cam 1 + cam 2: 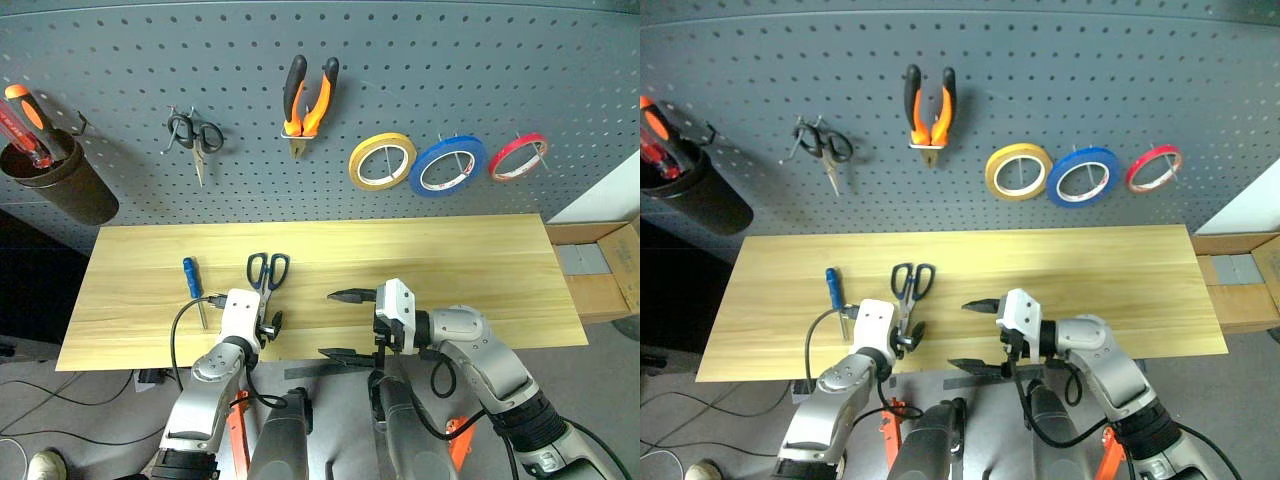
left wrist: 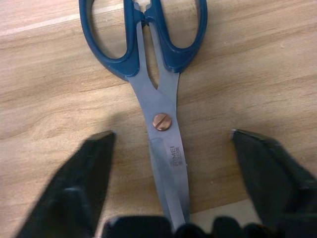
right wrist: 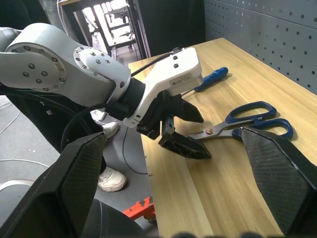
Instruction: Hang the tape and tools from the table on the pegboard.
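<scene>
**Left fingers straddle the scissors at the near edge**

Nearest the robot, the left gripper (image 2: pixel 171 144) sits low over the near edge of the light yellowish wood-plank surface (image 1: pixel 450 260). Its two black fingers (image 2: pixel 91 168) stand apart, one on each side of the steel blades of the large blue-handled scissors (image 2: pixel 163 99), and neither touches the metal. The scissors lie flat, blades toward the robot and handles away. Just to their left lies the small blue-handled screwdriver (image 1: pixel 192 283), also flat on the wood.

The right gripper (image 1: pixel 343 325) hangs at the same near edge, right of the scissors, pointing left with its fingers wide apart and nothing between them.

Farther back, the wide dark blue-grey pegboard (image 1: pixel 500 60) carries the orange-and-black-handled pliers (image 1: pixel 309 103) in a small holder and the thin red tape ring (image 1: pixel 518 156) on a hook. Beside the red ring hang a larger blue tape roll (image 1: pixel 447 165) and a yellow tape roll (image 1: pixel 382 160); small black scissors (image 1: pixel 195 137) hang left of the pliers.
</scene>
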`<state>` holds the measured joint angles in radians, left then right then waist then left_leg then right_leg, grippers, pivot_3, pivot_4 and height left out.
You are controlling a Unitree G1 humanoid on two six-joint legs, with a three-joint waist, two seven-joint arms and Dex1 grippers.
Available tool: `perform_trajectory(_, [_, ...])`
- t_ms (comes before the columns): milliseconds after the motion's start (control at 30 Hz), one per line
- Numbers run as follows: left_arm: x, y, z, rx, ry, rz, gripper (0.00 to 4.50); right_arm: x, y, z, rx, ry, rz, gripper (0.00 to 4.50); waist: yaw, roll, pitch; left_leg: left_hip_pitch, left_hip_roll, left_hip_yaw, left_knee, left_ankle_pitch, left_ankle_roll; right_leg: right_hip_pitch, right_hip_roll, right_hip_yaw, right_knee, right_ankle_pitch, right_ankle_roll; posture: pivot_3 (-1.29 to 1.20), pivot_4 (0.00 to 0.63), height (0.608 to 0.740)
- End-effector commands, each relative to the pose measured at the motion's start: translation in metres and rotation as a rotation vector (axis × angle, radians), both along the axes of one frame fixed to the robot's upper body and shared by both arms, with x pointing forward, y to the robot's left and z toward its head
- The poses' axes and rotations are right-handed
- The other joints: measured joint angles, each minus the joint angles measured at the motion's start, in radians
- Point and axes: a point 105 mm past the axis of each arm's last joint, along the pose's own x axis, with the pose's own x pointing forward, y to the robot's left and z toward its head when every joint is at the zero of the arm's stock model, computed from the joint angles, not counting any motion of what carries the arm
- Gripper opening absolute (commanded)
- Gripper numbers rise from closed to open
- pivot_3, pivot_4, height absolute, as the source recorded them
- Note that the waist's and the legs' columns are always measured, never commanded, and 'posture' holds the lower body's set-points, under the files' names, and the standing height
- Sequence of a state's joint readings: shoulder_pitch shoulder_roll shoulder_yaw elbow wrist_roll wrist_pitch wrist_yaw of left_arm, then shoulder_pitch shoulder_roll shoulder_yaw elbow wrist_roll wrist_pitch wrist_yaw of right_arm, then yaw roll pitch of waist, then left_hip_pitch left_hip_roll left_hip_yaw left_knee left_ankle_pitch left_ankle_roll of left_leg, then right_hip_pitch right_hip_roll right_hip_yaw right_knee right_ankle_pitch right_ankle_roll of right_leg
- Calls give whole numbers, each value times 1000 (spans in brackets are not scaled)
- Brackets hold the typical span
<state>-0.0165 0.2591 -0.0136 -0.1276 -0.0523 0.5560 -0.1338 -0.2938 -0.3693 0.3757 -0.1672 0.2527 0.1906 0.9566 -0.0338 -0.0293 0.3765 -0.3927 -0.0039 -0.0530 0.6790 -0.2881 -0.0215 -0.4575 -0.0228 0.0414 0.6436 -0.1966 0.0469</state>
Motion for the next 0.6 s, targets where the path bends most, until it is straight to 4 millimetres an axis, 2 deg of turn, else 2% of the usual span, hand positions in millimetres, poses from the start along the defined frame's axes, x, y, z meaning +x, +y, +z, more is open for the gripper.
perform_trajectory(33, [-12,17,-13,59,66,37,2518,-4,3,4,23,-19,15,4500,-3,1,1,0,0,0,0,0,0,0,0,0,0,0,0,-16,424,740])
perform_trajectory(167, [-11,22,-12,74,64,48,1036,-4,3,4,25,-18,17,4500,-2,1,2,0,0,0,-1,0,0,0,0,0,0,0,0,-12,418,740])
perform_trajectory(233, [-10,23,-11,76,60,51,442,-3,3,4,27,-20,15,4500,-2,1,2,0,0,0,-1,0,0,0,0,0,0,0,0,-12,410,740])
perform_trajectory(400, [-5,19,-5,77,31,38,442,1,1,7,31,-38,3,4500,-1,1,2,0,0,0,-1,0,0,0,0,0,0,0,0,-4,382,740])
perform_trajectory(533, [-7,13,9,96,-28,-15,442,2,-4,17,63,-67,-21,4500,-1,1,1,0,0,0,-1,0,-1,0,-1,0,0,0,0,5,348,740])
perform_trajectory(600, [-14,10,21,123,-72,-43,442,3,-8,26,95,-81,-49,4500,-1,1,0,-1,0,0,-1,0,-1,-1,-2,0,-1,0,0,7,326,740])
